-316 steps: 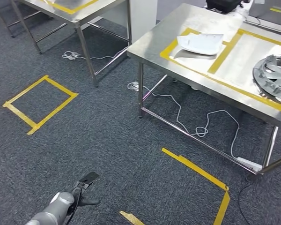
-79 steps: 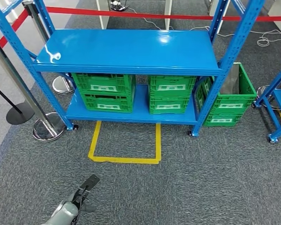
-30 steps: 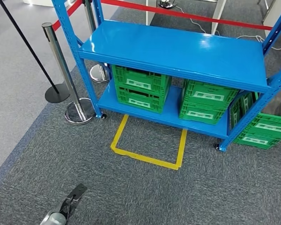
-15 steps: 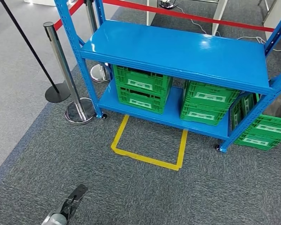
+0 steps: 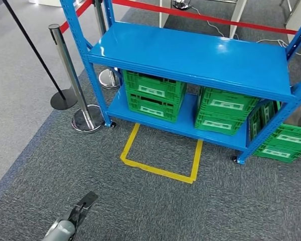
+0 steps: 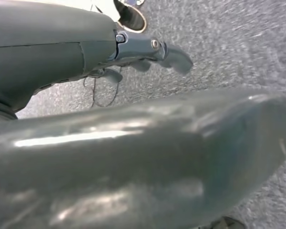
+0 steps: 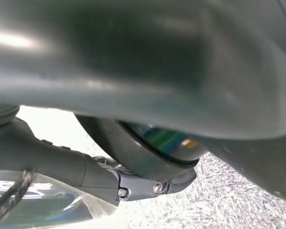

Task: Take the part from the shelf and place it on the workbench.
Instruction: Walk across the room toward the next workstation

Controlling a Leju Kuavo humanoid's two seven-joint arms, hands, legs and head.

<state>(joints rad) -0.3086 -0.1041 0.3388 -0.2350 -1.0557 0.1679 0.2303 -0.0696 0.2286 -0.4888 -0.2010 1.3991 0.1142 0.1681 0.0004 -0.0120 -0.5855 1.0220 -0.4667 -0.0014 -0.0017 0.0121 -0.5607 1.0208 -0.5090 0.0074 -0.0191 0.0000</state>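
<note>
Two tiers make up the blue shelf [image 5: 186, 52] ahead of you; its upper board lies bare, and the lower board carries two stacks of green crates [image 5: 153, 94], with another stack of green crates [image 5: 283, 141] on the carpet at the shelf's right end. You cannot tell the part from here — the crates' contents are hidden. A yellow tape square [image 5: 161, 155] marks the carpet just in front of the lower board. To the left stand chrome stanchion posts [image 5: 71, 75] carrying a red rope [image 5: 202, 15]. Your left hand [image 5: 81, 208] hangs low over the carpet, its fingers [image 6: 170, 53] extended and holding nothing. Your right hand [image 7: 145, 183] appears at its wrist camera, fingers [image 7: 181, 177] largely hidden — you cannot tell how far apart they lie.
</note>
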